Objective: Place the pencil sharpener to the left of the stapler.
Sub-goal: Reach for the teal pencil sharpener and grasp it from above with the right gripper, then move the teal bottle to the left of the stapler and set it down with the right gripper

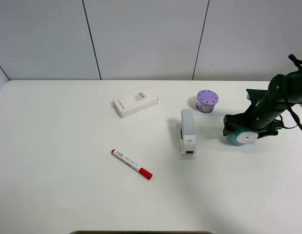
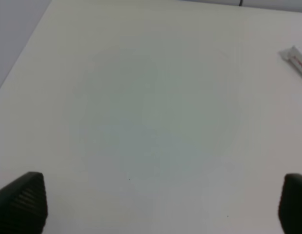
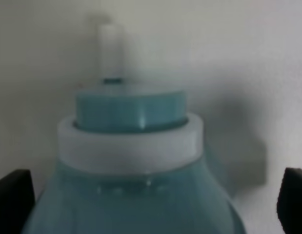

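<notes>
The teal pencil sharpener (image 1: pixel 244 138) lies on the white table at the right, its flat white round face turned toward the front. It is to the right of the long white and grey stapler (image 1: pixel 187 130). My right gripper (image 1: pixel 248 129) is lowered over the sharpener, one finger on each side. In the right wrist view the teal body with its white ring (image 3: pixel 136 161) fills the space between the black fingers (image 3: pixel 11 200), which stand apart at the frame's edges with a gap showing on one side; the gripper is open. My left gripper (image 2: pixel 160 200) is open over bare table, holding nothing.
A flat white box with a red mark (image 1: pixel 135 101) lies behind and left of the stapler; its corner (image 2: pixel 296 57) shows in the left wrist view. A small purple cylinder (image 1: pixel 207 101) stands just behind the stapler. A red-capped white marker (image 1: pixel 131 164) lies front left.
</notes>
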